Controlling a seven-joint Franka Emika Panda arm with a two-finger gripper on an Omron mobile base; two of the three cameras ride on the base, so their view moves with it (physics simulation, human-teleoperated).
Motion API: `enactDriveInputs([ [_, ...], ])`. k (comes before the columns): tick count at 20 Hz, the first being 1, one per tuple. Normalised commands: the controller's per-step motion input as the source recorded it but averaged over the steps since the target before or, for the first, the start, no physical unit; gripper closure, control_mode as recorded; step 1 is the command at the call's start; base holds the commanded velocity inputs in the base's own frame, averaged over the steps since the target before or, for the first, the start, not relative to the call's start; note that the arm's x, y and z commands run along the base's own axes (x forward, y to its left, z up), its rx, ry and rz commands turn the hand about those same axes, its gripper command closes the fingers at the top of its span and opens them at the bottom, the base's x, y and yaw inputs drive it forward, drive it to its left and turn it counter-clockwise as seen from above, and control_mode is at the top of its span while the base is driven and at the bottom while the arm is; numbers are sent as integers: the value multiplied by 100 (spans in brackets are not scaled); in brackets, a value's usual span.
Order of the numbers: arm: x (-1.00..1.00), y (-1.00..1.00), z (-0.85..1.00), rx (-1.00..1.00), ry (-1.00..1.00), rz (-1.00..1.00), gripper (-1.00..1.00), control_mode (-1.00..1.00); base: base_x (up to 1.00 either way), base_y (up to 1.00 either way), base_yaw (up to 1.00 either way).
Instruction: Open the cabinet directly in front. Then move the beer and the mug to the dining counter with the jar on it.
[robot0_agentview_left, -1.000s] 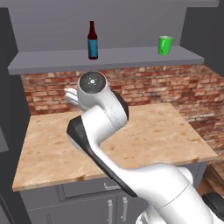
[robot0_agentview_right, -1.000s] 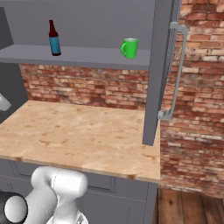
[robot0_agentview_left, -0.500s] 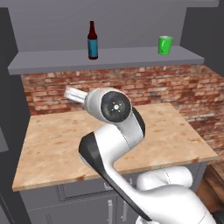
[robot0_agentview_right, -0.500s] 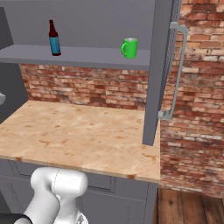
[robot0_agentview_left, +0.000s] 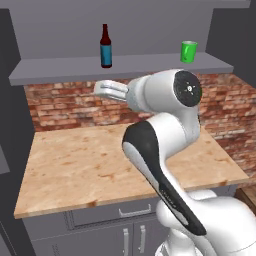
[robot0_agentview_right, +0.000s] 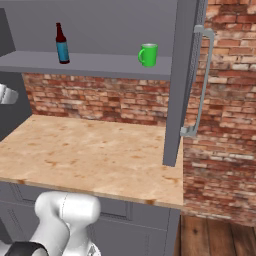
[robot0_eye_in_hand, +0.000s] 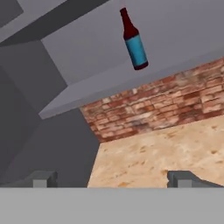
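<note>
Beer (robot0_agentview_left: 105, 48): you see it standing on the cabinet (robot0_agentview_right: 90, 30) shelf, left of the mug (robot0_agentview_left: 188, 51), well apart.
Table (robot0_agentview_left: 75, 165): lies below the shelf, with the brick wall (robot0_agentview_right: 100, 97) behind it.
Door (robot0_agentview_right: 182, 75): stands swung out at your right.

The beer (robot0_agentview_left: 105, 47) looks like dark glossy glass with a smooth blue label. The mug (robot0_agentview_left: 188, 51) is bright green with a slight sheen. The cabinet (robot0_agentview_right: 176, 85) is matt grey with a brushed silver metal handle (robot0_agentview_right: 201, 82). The surface (robot0_agentview_left: 90, 165) is light wood grain, backed by rough red brick wall (robot0_agentview_right: 100, 97).
</note>
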Motion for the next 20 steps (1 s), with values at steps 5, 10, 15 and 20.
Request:
enactDriveInputs([
  [5,-4,-63,0,-5,0,25,-100,-100,0,0,0],
  [10,-23,-75,9,-2,0,30,-100,-100,0,0,0],
  [15,-40,-77,36,0,-3,28,-100,-100,0,0,0],
  [20,-32,-41,41,-1,-9,28,-100,-100,0,0,0],
])
